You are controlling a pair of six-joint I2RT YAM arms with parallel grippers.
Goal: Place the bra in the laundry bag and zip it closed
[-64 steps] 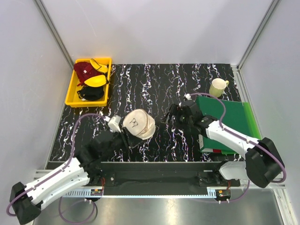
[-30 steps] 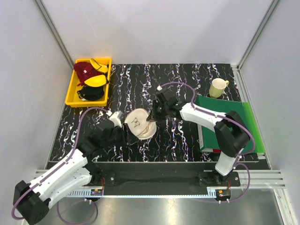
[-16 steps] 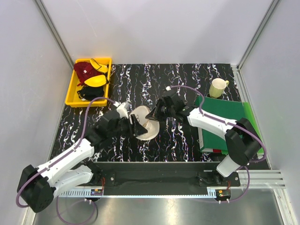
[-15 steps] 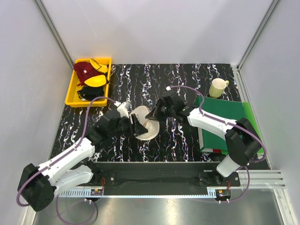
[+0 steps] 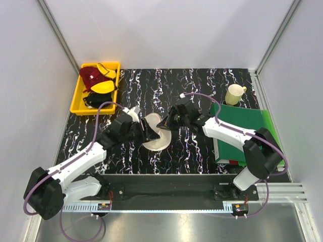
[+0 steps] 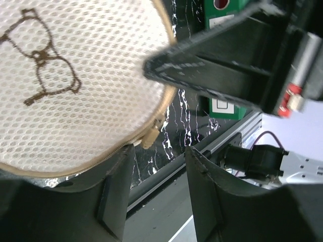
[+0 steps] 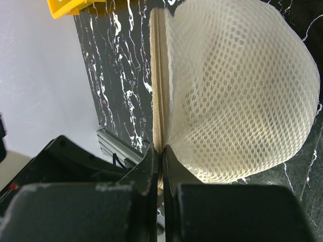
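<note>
The cream-white mesh laundry bag (image 5: 156,139) stands tipped up on its edge mid-table between both arms. My right gripper (image 5: 164,124) is shut on the bag's zip seam (image 7: 158,101), pinching the rim, and the mesh dome (image 7: 237,101) bulges to the right of the seam. My left gripper (image 5: 147,132) is at the bag's left side, open. In the left wrist view the dome with the dark drawing (image 6: 50,75) fills the upper left. The tan zip pull (image 6: 148,139) hangs just above the gap between the fingers (image 6: 115,191). The bra is hidden from view.
A yellow tray (image 5: 79,101) at the back left holds dark red, yellow and black garments. A pale yellow mug (image 5: 234,94) stands at the back right, beside a green binder (image 5: 245,126). The table's front rail runs along the near edge.
The left arm has reached forward to the bag's left side. The bag has been tipped from lying flat onto its edge. The right gripper has moved in and closed on the rim.
</note>
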